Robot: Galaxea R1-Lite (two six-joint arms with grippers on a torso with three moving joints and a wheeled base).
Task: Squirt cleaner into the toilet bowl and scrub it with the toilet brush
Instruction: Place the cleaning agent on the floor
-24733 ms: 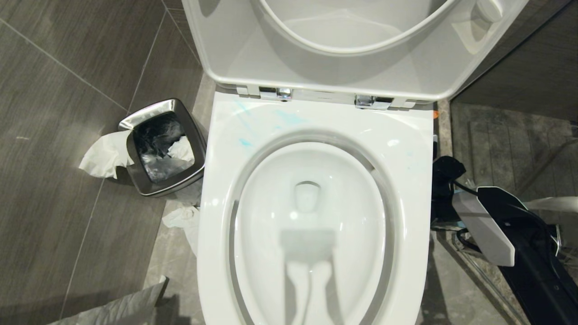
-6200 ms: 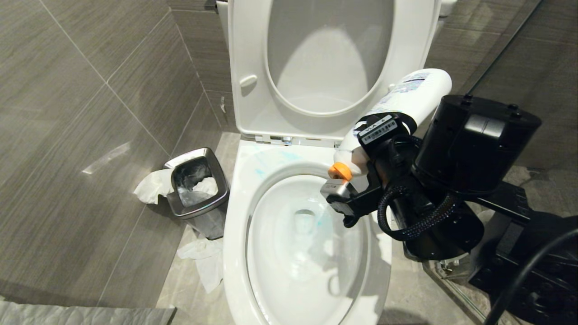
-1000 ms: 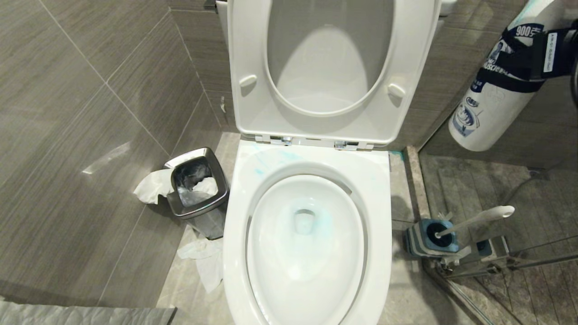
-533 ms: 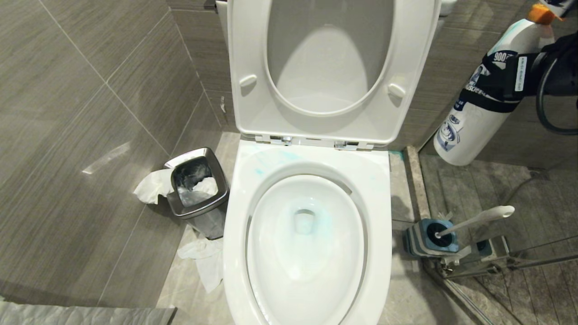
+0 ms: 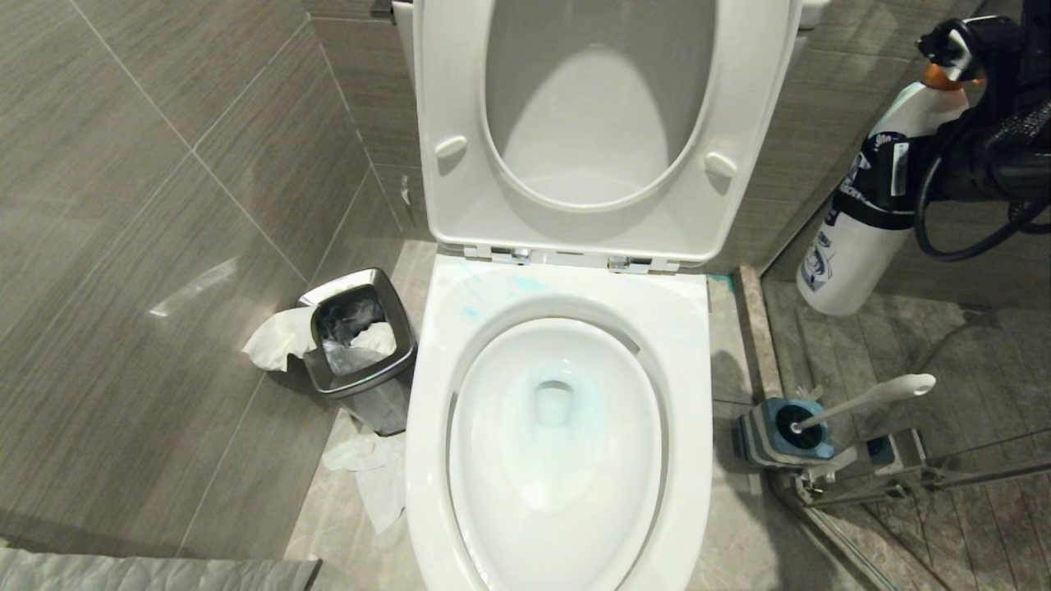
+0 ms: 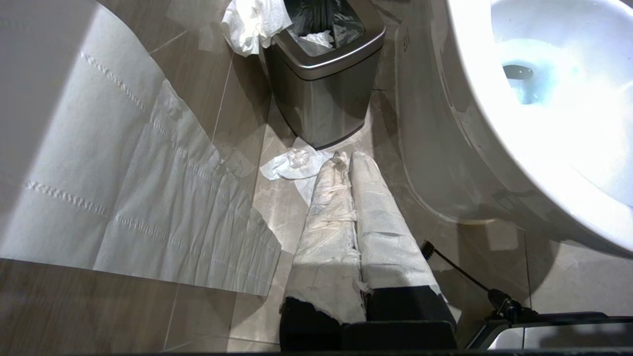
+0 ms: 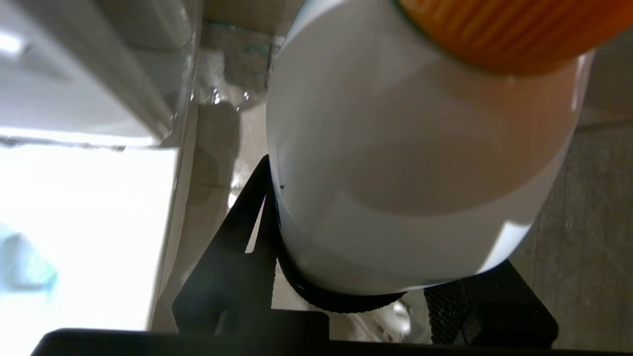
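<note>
The cleaner (image 5: 862,222), a white bottle with a dark label band and an orange collar, hangs nearly upright to the right of the toilet, above the floor. My right gripper (image 5: 924,168) is shut on its upper body; in the right wrist view the black fingers (image 7: 237,232) clasp the cleaner (image 7: 420,163). The toilet bowl (image 5: 509,460) stands open with a pale blue trace round its drain. The toilet brush (image 5: 870,398) rests in its blue-and-grey holder (image 5: 772,439) on the floor at the right. My left gripper (image 6: 346,158), wrapped in white paper, is shut and parked low beside the toilet bowl (image 6: 544,99).
A steel bin (image 5: 357,332) with crumpled paper stands left of the toilet, with tissue (image 5: 369,480) on the floor beside it. The seat and lid (image 5: 460,123) are raised against the wall. A glass partition rail (image 5: 829,513) runs along the right. A paper sheet (image 6: 123,188) hangs near my left gripper.
The cleaner has swung from a tilt to nearly upright, nozzle on top, and has come down a little at the right of the toilet. The left arm has stayed still.
</note>
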